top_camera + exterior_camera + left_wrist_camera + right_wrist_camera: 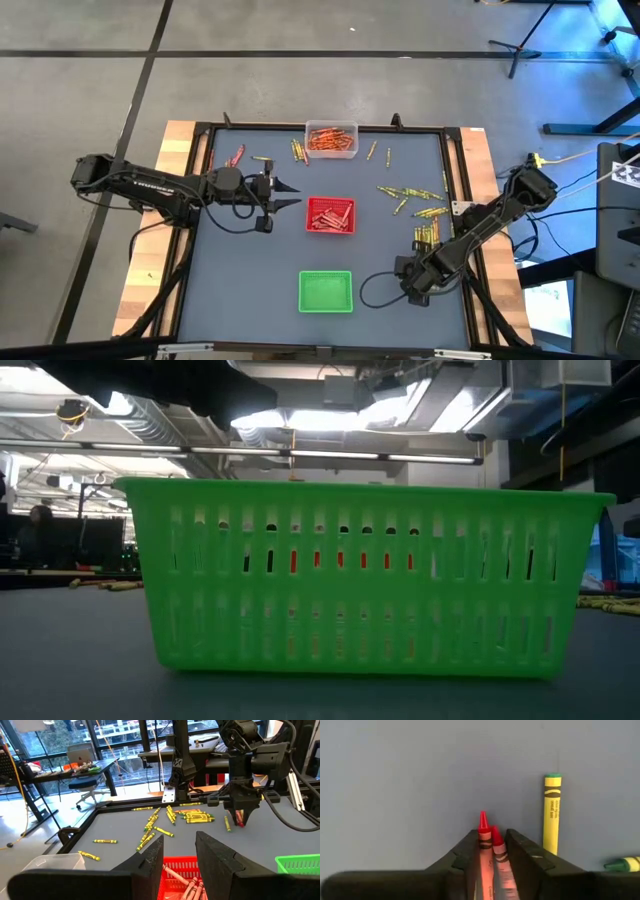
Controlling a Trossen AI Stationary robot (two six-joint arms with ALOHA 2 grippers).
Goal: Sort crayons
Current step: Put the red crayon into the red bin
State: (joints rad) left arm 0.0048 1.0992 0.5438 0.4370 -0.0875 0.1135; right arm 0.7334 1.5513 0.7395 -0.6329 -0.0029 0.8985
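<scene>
Red crayons (490, 855), two of them, sit pinched between my right gripper (492, 851) fingers, low over the gray table (420, 780) near its right side. Two at once is tricky. If they roll on each other, one can slip out and land by the yellow crayon (552, 812). My left gripper (179, 857) waits, fingers apart, by the red tray (331, 215).

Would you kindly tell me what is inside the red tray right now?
The red tray holds a heap of red crayons. How many there are, and whatever lies beneath the top layer, cannot be seen.
</scene>
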